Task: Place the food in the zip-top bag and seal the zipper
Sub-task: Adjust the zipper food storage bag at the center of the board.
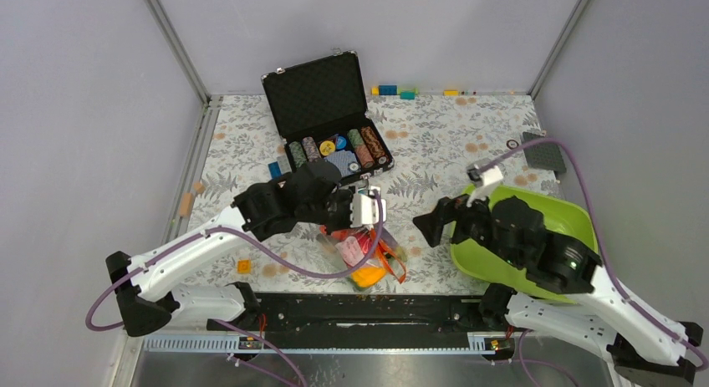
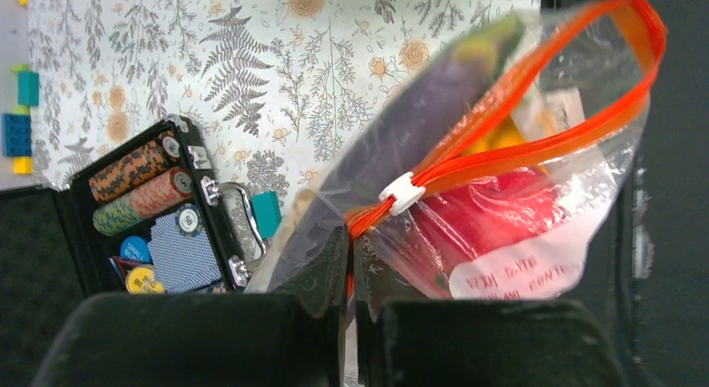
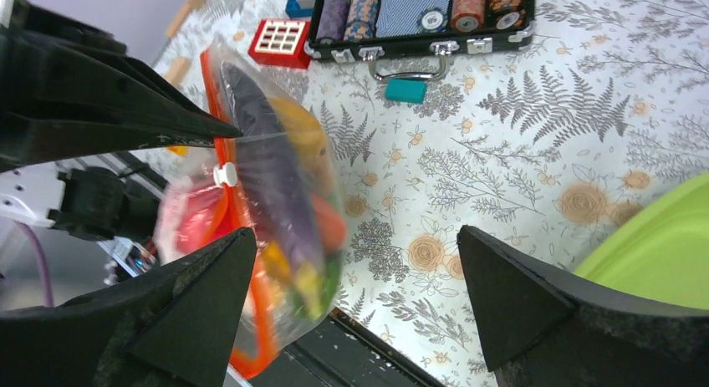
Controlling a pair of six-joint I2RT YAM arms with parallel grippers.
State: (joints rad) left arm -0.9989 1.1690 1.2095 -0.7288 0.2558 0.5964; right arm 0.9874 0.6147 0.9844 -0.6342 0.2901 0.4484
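At the table's near edge, the left gripper [image 2: 347,274] pinches one end of the zip-top bag [image 2: 502,211] and holds it up, with a purple eggplant [image 3: 267,178] and a red apple [image 2: 493,220] among the food inside. The zipper [image 2: 535,153] gapes, its white slider [image 2: 401,192] close to the pinch, so sealing appears to be the step in hand. The right gripper [image 3: 355,233], spread and empty, hovers beside the bag and would likely need to catch the slider and draw it along. Beyond, the lime-green tray [image 1: 577,216], the poker-chip case [image 1: 334,145] and the far bricks [image 1: 393,90] lie off that path.

White panel [image 2: 522,270] on zip-top bag [image 2: 585,195] carried two lines of red print; blurred, upper line maybe ending "DATE", lower maybe "CONTEN...", neither sure; blue round button [image 2: 134,249] and yellow round button [image 2: 144,278] in poker chip case [image 2: 63,228] bore small lettering, illegible; other views too blurred to read.
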